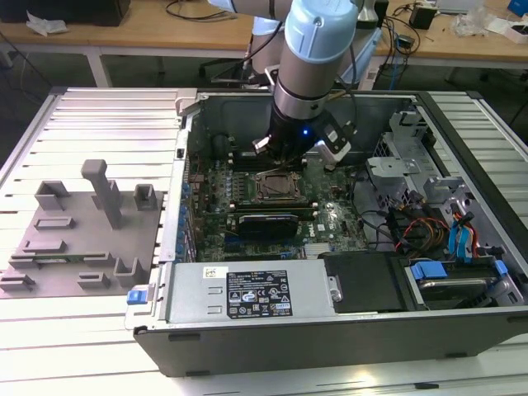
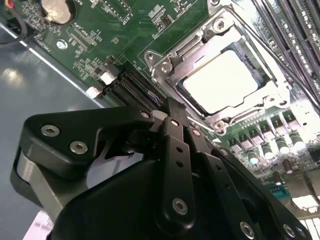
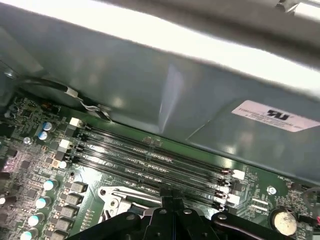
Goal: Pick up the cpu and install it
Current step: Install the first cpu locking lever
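Note:
The cpu (image 2: 220,82), a flat silvery-white square, lies inside the metal socket frame (image 2: 175,62) on the green motherboard (image 2: 125,30). My gripper (image 2: 172,111) hangs just beside the socket with its black fingers (image 2: 176,145) closed together and nothing between them. In the first wrist view the gripper (image 3: 171,204) points at the board close to the black memory slots (image 3: 150,160). From the exterior view, the gripper (image 1: 289,161) is inside the open computer case, right above the socket frame (image 1: 276,188).
The case wall (image 3: 150,90) rises close behind the memory slots. A power supply (image 1: 256,293) spans the case's near side, and drive bays with cables (image 1: 437,231) fill the exterior view's right. A grey fixture plate (image 1: 82,239) lies on the exterior view's left.

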You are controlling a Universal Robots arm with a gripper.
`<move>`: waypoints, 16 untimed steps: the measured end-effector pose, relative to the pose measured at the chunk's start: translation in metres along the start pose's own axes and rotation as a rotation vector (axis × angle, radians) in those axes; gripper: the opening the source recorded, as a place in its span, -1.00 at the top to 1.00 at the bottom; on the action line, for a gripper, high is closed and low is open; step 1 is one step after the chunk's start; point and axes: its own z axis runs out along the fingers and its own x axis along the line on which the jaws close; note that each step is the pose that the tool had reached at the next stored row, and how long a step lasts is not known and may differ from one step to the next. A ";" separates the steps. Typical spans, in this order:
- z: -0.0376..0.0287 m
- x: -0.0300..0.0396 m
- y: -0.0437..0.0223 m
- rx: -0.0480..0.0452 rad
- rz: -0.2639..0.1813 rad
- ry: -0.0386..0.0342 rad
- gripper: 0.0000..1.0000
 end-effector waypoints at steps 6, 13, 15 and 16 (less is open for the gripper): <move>-0.0004 0.0076 0.0030 0.0008 -0.001 -0.0024 0.79; 0.0011 0.0099 0.0093 0.0441 0.001 0.0107 0.79; 0.0023 0.0097 0.0139 0.0441 0.001 0.0106 0.79; 0.0027 0.0098 0.0153 0.0440 0.001 0.0105 0.79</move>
